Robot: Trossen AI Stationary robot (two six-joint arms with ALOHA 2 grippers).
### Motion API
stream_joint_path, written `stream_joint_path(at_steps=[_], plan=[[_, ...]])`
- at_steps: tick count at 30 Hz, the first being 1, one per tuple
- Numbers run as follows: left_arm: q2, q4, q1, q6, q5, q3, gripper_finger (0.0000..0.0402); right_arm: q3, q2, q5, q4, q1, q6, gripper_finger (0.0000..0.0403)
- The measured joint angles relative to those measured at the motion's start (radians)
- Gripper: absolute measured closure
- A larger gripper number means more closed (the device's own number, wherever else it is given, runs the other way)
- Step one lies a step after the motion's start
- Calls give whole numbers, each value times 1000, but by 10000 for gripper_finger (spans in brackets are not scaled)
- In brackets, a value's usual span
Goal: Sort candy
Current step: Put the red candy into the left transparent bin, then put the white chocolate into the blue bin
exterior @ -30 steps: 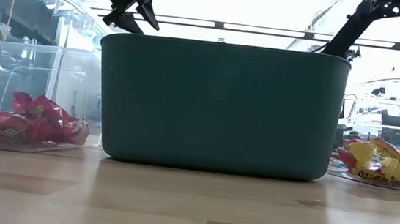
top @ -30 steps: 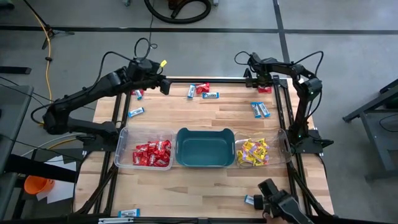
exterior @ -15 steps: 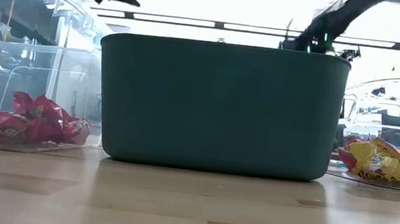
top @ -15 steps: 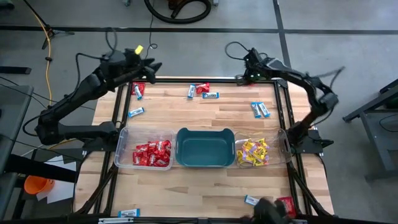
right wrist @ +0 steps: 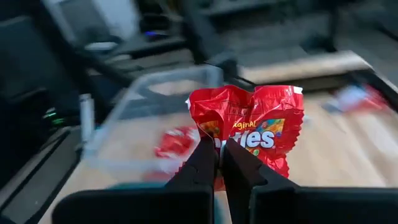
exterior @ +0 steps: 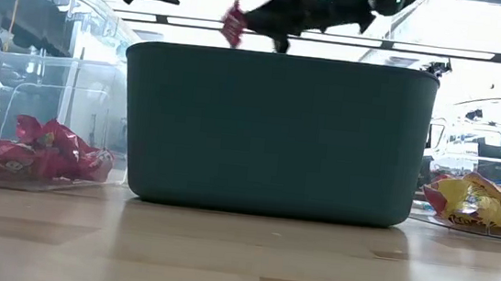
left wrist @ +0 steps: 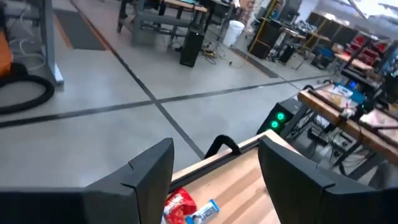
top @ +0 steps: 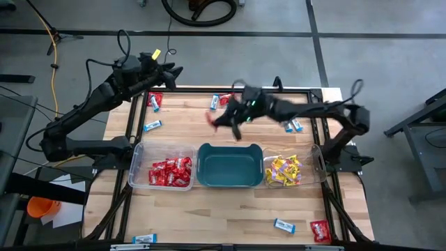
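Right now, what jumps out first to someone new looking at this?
The right gripper, shut on a red candy packet, is stretched over the table behind the teal tub. Flanking the tub, clear bins hold red packets and yellow packets.

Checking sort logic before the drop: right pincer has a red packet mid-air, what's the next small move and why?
Probably release it over the teal tub. The right pincer, shut on the glossy red candy packet, hangs just behind the teal tub, not yet above any bin. The left pincer waits open past the table's far left corner.
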Motion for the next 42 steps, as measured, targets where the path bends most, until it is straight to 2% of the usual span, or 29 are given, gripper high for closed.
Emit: stream_joint_path(at_steps=[4, 9, 13, 16, 19, 23, 26, 29, 31, 38, 42], plan=[[-1, 2, 0, -17, -11, 0, 181, 39, 121, -42, 150, 97, -7, 402], [-1, 2, -1, -18, 18, 0, 181, 209, 268, -39, 121, 184, 36, 402], [-1, 0, -2, 27, 112, 0, 181, 377, 392, 0, 59, 240, 92, 402], [-4, -4, -2, 44, 183, 0, 181, 492, 465, 90, -53, 267, 140, 393], [-11, -15, -3, 53, 236, 0, 181, 612, 521, 210, -227, 287, 201, 368], [-23, -21, -23, 54, 268, 0, 181, 773, 587, 272, -441, 307, 214, 301], [-40, -21, -38, 62, 271, 0, 181, 859, 608, 326, -529, 323, 174, 240], [-57, -30, -47, 72, 270, 0, 181, 909, 608, 334, -620, 327, 115, 190], [-71, -41, -48, 81, 262, 0, 181, 944, 604, 334, -733, 316, 103, 170], [-90, -87, -47, 91, 201, 0, 181, 996, 566, 388, -1096, 262, -95, 160], [-56, -126, -47, 91, 148, -1, 181, 923, 510, 393, -1254, 207, -170, 160]])
